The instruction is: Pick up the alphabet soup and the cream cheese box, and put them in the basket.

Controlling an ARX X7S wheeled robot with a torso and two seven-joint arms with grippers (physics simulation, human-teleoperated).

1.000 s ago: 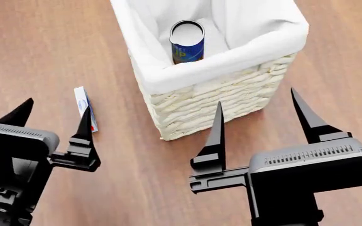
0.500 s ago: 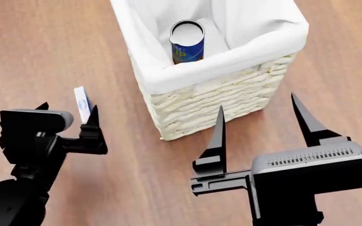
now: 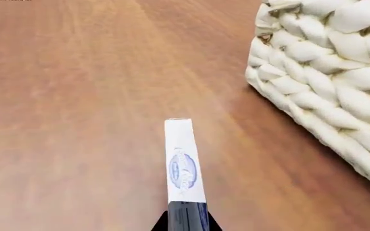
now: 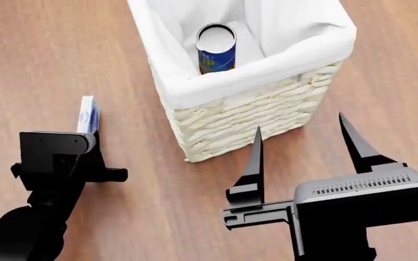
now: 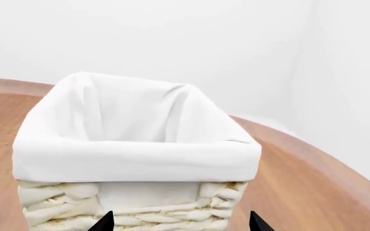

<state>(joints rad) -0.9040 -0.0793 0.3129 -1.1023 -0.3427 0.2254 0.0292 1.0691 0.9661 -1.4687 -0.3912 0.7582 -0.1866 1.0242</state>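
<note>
The alphabet soup (image 4: 216,49), a blue-labelled can with a white top, stands upright inside the basket (image 4: 245,117). The cream cheese box (image 4: 87,115) is on edge, left of the basket. My left gripper (image 4: 84,142) is shut on its near end; in the left wrist view the box (image 3: 183,163) sticks out from between the dark tips of the gripper (image 3: 186,224). My right gripper (image 4: 303,142) is open and empty, in front of the basket's near wall (image 5: 133,154), its tips wide apart (image 5: 179,224).
The basket's woven corner (image 3: 326,86) lies close to the right of the held box. Brown wooden floor (image 4: 49,49) surrounds everything. A white wall (image 5: 172,38) stands behind the basket.
My left gripper turned, moved in over the cream cheese box and shut on it; the box now stands a little higher in the head view. The right gripper drifted slightly down.
</note>
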